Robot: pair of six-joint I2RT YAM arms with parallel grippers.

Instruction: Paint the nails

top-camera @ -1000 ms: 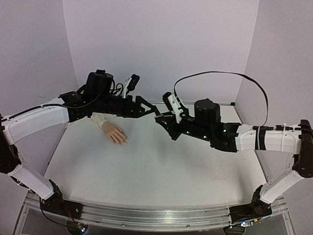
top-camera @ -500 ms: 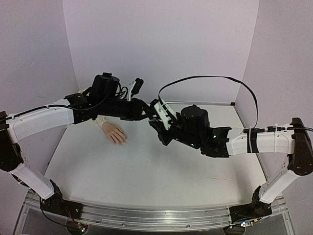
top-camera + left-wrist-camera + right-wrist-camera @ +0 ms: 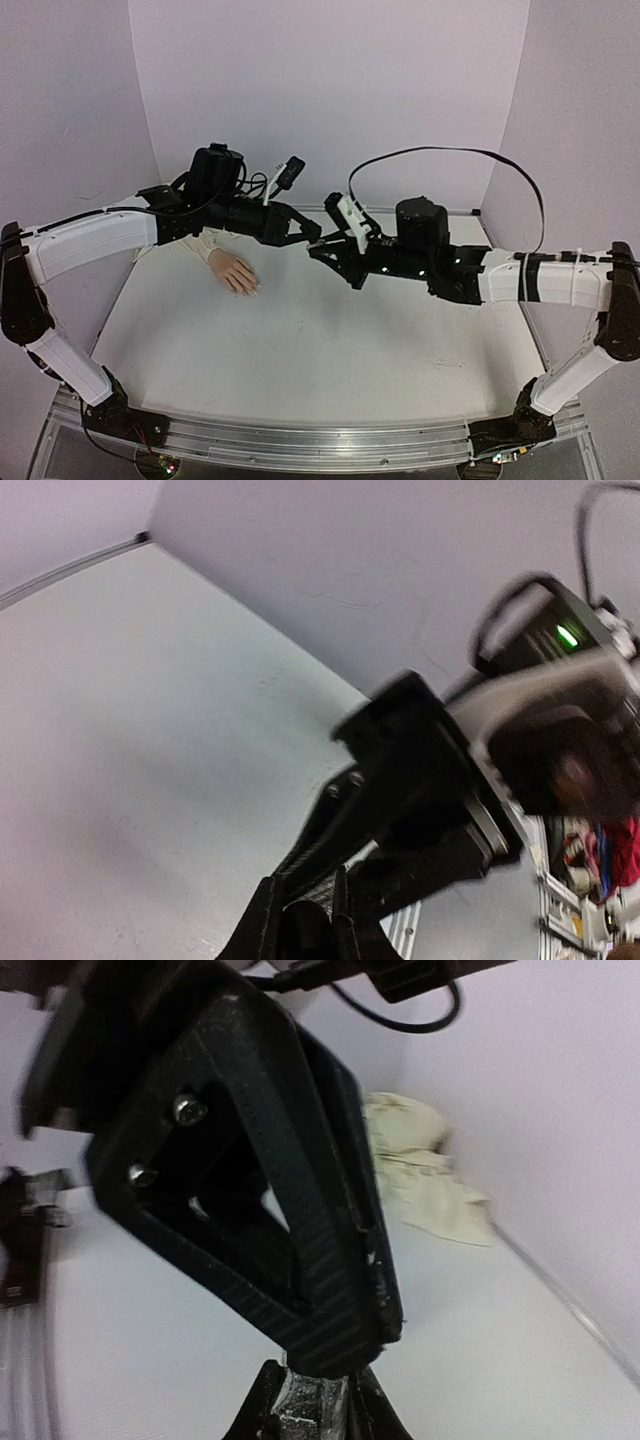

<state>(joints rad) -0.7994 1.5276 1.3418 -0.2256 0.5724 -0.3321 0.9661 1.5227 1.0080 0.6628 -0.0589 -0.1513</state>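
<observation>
Overhead, left arm (image 3: 95, 240) across cream sleeve (image 3: 206, 244); left tool (image 3: 314, 240) by right tool (image 3: 320, 252)

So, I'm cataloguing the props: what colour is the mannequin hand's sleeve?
Cream. The sleeve shows best in the right wrist view.

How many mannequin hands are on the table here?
1. The mannequin hand lies far left on the table, partly under the left arm; the arms may hide more.
</observation>
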